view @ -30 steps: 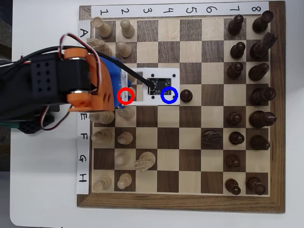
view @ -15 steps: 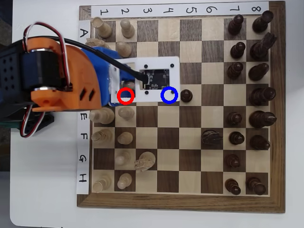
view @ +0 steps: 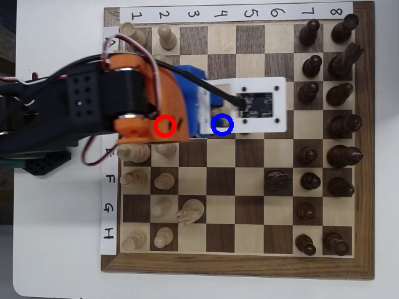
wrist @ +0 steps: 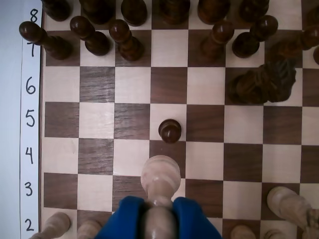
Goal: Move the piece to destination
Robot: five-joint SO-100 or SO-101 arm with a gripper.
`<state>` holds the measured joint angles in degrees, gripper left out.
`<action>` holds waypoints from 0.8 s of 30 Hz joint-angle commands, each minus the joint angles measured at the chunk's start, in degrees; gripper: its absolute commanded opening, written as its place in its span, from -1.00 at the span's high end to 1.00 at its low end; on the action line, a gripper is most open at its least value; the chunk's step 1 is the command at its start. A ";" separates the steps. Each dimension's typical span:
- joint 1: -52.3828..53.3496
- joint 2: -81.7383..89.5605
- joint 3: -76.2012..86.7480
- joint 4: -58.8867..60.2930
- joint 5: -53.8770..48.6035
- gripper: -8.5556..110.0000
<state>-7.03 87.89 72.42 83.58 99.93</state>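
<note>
While the blue two-finger gripper (wrist: pixel 159 209) pinches the small pale cream wooden pawn (wrist: pixel 160 178) by its stem, the wide base stands over the dark square at rank 4 in the wrist view, near the bottom edge. Just beyond it stands the dark brown wooden pawn (wrist: pixel 170 131), one square farther. The destination, a dark square under the blue ring (view: pixel 222 124) in the overhead view, is hidden by the arm (so alignment cannot be judged there). Drifting farther could nudge that dark pawn; releasing off-centre or tilted could topple the piece.
</note>
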 commanded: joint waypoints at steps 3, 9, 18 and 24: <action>1.14 0.44 10.81 -16.35 22.94 0.86; 0.62 2.11 18.72 -18.81 23.73 0.86; 0.62 2.90 23.91 -19.69 24.79 0.86; 1.23 2.90 26.10 -21.45 24.61 0.86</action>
<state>-7.03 87.80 97.47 66.71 99.93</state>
